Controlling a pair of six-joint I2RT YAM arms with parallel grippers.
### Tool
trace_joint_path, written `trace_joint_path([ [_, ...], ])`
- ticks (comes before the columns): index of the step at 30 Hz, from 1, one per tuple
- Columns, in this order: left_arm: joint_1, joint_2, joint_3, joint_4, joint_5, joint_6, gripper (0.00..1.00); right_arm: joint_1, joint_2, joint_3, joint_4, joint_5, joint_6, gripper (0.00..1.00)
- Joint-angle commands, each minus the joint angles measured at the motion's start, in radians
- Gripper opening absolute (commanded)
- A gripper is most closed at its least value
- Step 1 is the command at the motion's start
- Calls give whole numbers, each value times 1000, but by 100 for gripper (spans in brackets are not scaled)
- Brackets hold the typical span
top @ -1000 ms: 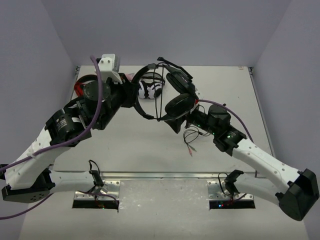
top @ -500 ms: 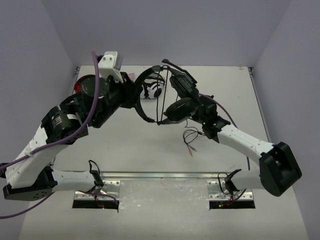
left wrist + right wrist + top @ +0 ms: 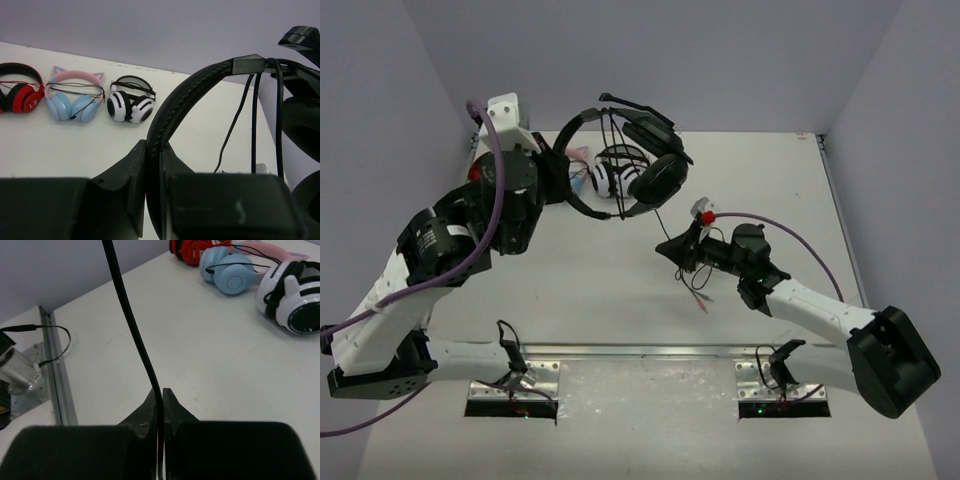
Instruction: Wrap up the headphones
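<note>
Above table (image 3: 570, 300), left claw (image 3: 155, 160) clamping headphones (image 3: 658, 178), right claw (image 3: 160, 396) pinching cable (image 3: 131, 325)

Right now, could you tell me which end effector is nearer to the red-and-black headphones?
Left. The left end effector, holding the black headset, hangs just right of the red-and-black headphones; the right end effector, pinching the cable, is across the table to their right.
</note>
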Motion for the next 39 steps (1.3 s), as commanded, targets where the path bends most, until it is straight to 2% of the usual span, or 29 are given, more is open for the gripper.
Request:
trace_joint_path([
  [1, -5, -9, 65, 104, -152, -108, 0, 15, -37, -57, 150, -119, 135, 1],
  [5, 20, 72, 149, 61, -181, -147, 0, 93, -65, -135, 322, -232, 278, 1],
  [6, 41, 117, 193, 23, -172, -167, 0, 114, -86, -155, 337, -231, 293, 1],
  [7, 116, 132, 203, 19, -98, -177, 0, 139, -98, -161, 351, -228, 306, 1],
  [10, 283, 185, 192, 32, 82, -217, 0, 235, -143, -160, 311, -190, 297, 1],
  [13, 316, 238, 181, 22, 51, -256, 0, 306, -196, -157, 274, -159, 292, 1],
  [18, 316, 254, 90, 41, -37, -283, 0, 401, -266, -57, 52, -91, 222, 1],
  [19, 316, 249, 62, 42, -54, -294, 0, 412, -270, -34, -33, -73, 194, 1],
  [22, 316, 226, -74, 72, -127, -288, 0, 444, -283, 44, -155, -67, 175, 1],
  [27, 315, 226, -277, 127, -164, -245, 0, 467, -275, 210, -408, -36, 91, 1],
  [30, 316, 244, -345, 171, -158, -155, 0, 467, -284, 326, -587, 62, -7, 1],
  [32, 316, 241, -374, 240, -76, -54, 1, 467, -278, 436, -699, 179, -80, 1],
  [33, 316, 228, -398, 292, -19, 7, 0, 467, -272, 467, -785, 232, -163, 1],
  [34, 315, 214, -456, 340, 104, 107, 0, 466, -258, 498, -819, 289, -217, 1],
  [38, 311, 134, -581, 496, 357, 241, 0, 449, -175, 598, -917, 653, -528, 1],
  [39, 304, 119, -611, 522, 395, 291, 0, 437, -157, 615, -928, 682, -550, 1],
])
